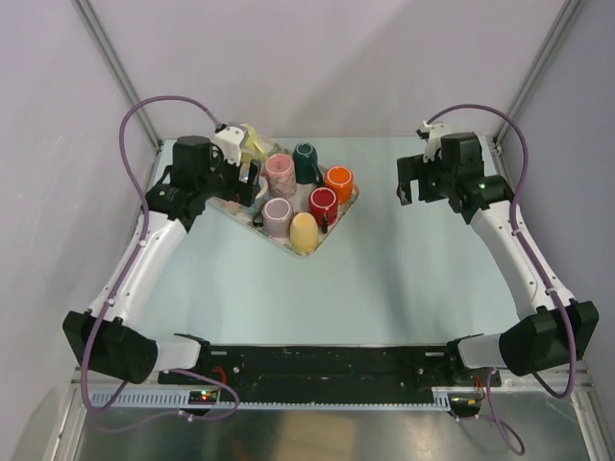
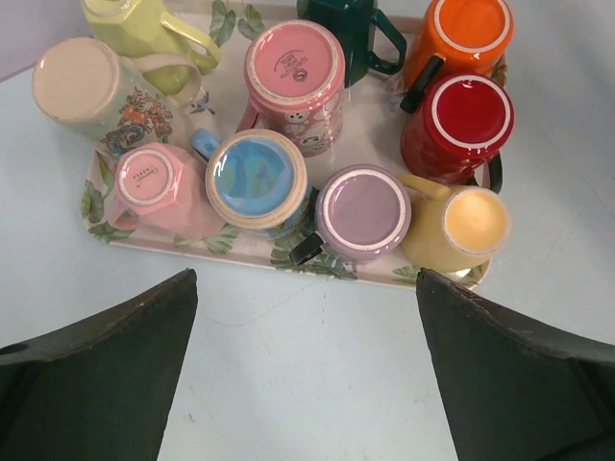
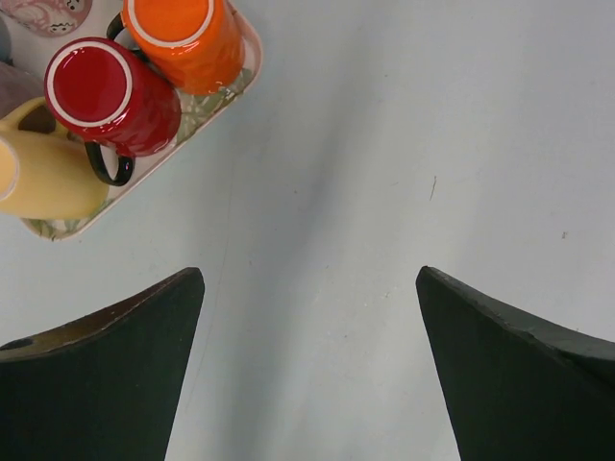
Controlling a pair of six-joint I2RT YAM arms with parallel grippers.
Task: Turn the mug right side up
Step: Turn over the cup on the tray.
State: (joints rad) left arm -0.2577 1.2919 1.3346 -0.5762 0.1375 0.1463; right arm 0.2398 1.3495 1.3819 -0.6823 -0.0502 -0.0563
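Observation:
Several mugs stand bottom-up on a leaf-patterned tray (image 1: pixel 348 207). In the left wrist view they are cream floral (image 2: pixel 77 82), tall pink (image 2: pixel 293 67), small pink (image 2: pixel 154 182), blue (image 2: pixel 255 178), purple (image 2: pixel 363 211), yellow (image 2: pixel 471 221), red (image 2: pixel 471 110), orange (image 2: pixel 471 29) and dark green (image 2: pixel 346 19). My left gripper (image 1: pixel 248 182) is open and empty; it hangs above the table (image 2: pixel 306 288) just before the tray's near edge. My right gripper (image 1: pixel 415 187) is open and empty over bare table (image 3: pixel 307 279), right of the tray. The red (image 3: pixel 91 82) and orange (image 3: pixel 173 19) mugs show at its upper left.
A yellow-green mug (image 2: pixel 144 24) sits at the tray's far left corner; I cannot tell which way up it is. The tray rim (image 2: pixel 240 245) runs across the left wrist view. Grey walls with metal posts close in the back and sides of the pale table (image 1: pixel 423 269).

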